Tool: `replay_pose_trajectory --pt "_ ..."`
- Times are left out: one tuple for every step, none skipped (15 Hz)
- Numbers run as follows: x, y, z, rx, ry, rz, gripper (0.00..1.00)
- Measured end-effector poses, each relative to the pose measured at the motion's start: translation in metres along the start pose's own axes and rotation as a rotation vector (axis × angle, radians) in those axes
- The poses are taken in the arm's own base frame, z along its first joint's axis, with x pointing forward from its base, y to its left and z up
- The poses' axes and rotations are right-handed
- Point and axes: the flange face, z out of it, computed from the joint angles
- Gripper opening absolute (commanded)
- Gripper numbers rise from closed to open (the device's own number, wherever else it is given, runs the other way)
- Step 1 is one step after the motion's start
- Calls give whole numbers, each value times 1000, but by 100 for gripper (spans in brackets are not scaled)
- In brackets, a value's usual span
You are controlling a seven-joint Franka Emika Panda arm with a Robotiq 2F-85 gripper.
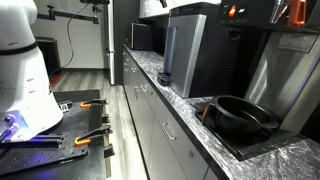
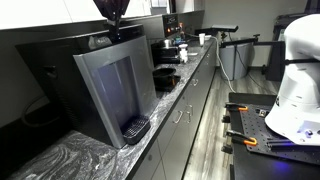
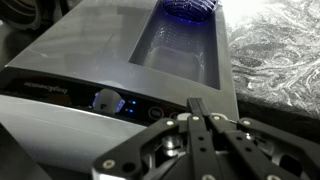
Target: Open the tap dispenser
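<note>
Since the tap dispenser (image 2: 108, 85) stands upright on the counter with its silver-grey front turned to the aisle, the step is judged to be a press on its controls from above. In the wrist view its sloping front is seen from overhead, with the filling recess (image 3: 175, 50) and the bluish drip tray (image 3: 190, 10) beyond. The gripper (image 2: 113, 33) is held just over the top front edge of the machine. Its fingers (image 3: 197, 112) appear drawn together, and nothing is gripped. A closed tip suits a press, so no opening is called for. A dark control strip (image 3: 75, 92) lies just ahead of the tip, and a blue-lit button (image 3: 108, 100) is set in it. Which control works the tap cannot be read. The tip should be lined up over one button only and lowered slowly and squarely, so that it is not dragged across the smooth panel.

A narrow kitchen-like room is shown, with grey cabinet fronts (image 1: 150, 125) along the aisle. The countertop (image 1: 175, 95) is glossy, marbled grey stone and looks hard and slick. A round black pan (image 1: 240, 115) is set close to the dispenser. Orange-handled tools (image 1: 90, 104) lie on a dark table beside the white robot base (image 1: 20, 70).
</note>
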Motion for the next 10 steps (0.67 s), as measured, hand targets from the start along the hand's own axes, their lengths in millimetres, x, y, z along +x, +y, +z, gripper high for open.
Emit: replay_pose_trajectory --pt "-2 1 1 -3 -3 10 0" --pt "-5 2 2 -7 -6 21 0" --pt "-8 3 2 -11 -8 30 0" --pt "-11 4 3 -15 -9 42 0" --pt "-13 6 3 -21 -10 55 0" --pt "-16 7 3 -29 -7 65 0" --pt "-18 9 3 -40 -4 77 0" --pt "-19 11 3 -50 -1 88 0" --pt "-21 12 4 -58 3 100 0" --pt "-22 14 5 -67 6 111 0"
